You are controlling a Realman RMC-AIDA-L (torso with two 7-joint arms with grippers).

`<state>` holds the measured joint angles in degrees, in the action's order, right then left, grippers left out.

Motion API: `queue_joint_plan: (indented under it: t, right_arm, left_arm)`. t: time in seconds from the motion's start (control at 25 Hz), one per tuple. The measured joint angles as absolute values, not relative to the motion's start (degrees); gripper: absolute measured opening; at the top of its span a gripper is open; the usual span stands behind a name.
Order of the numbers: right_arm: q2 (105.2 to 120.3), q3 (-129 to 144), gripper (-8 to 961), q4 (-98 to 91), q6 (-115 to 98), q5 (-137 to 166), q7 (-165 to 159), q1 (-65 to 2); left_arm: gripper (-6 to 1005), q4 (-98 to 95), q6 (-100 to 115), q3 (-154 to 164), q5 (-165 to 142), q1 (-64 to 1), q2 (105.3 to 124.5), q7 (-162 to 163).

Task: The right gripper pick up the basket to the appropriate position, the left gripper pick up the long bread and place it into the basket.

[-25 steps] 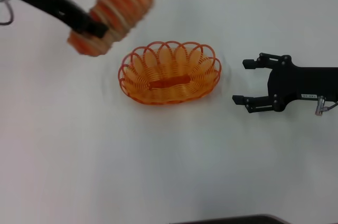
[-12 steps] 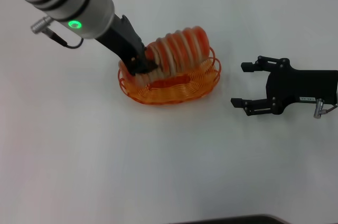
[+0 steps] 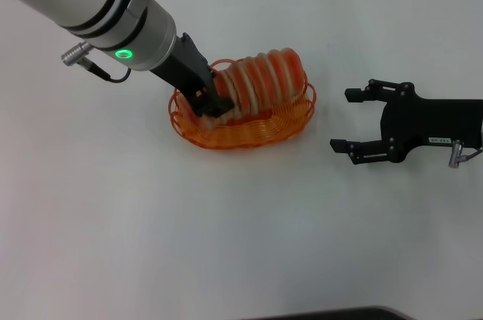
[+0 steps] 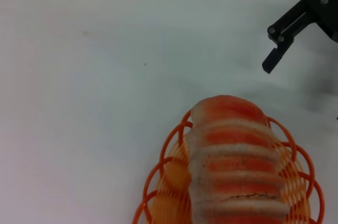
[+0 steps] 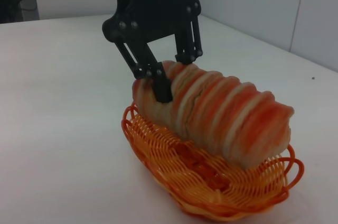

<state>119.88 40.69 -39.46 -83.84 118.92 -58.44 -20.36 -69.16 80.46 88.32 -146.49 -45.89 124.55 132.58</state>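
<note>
Risk: bread [image 3: 260, 82] sits tilted, far end riding on the basket [image 3: 294, 120] rim; once let go it may roll out or tip the light basket.
Left gripper [image 3: 210, 103]: jaws starting to open on the bread's near end.
Right gripper [image 3: 349, 117]: jaws spread, empty, beside the basket.
Basket: mid-table, holds only the bread.

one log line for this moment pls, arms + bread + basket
left gripper: starting to open on long bread, one end lowered in basket | right gripper: open, beside basket, apart | bread: tilted, not released
</note>
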Motion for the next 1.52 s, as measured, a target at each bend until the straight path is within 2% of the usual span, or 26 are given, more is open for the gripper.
queue_joint_plan:
  t: [0.48,0.72,0.92,1.16,1.24,1.32,1.52]
  right_arm:
    - [119.88,40.7,924,-39.5,-83.6,118.9,-58.5,-20.4]
    - [119.88,40.7,924,-39.5,-83.8,118.9,-58.4,-20.3]
    - [119.87,40.5,924,-39.9,-84.0,118.8,-58.4,-20.2]
    - [119.73,40.1,924,-40.3,-84.2,118.6,-58.4,-20.3]
    - [119.76,40.1,924,-40.6,-84.2,118.5,-58.4,-20.4]
    - [119.82,40.0,924,-40.9,-84.1,118.2,-58.4,-20.4]
    - [119.66,40.0,924,-40.9,-84.1,116.4,-58.4,-20.4]
  left_arm:
    - [565,-72.0,79.3,85.2,-141.4,-42.6,124.33,130.4]
    - [798,-75.7,82.8,70.9,-127.6,-36.4,124.06,121.2]
    - [940,-72.7,88.1,55.6,-121.1,-29.6,123.73,110.5]
    - [939,-62.8,92.6,45.3,-120.7,-22.4,121.71,98.5]
    - [939,-59.7,93.1,44.2,-120.6,-20.5,121.57,95.0]
    - [939,-58.0,93.0,43.9,-120.6,-18.7,121.75,92.1]
    - [938,-56.2,90.8,43.7,-120.6,-14.4,123.56,84.2]
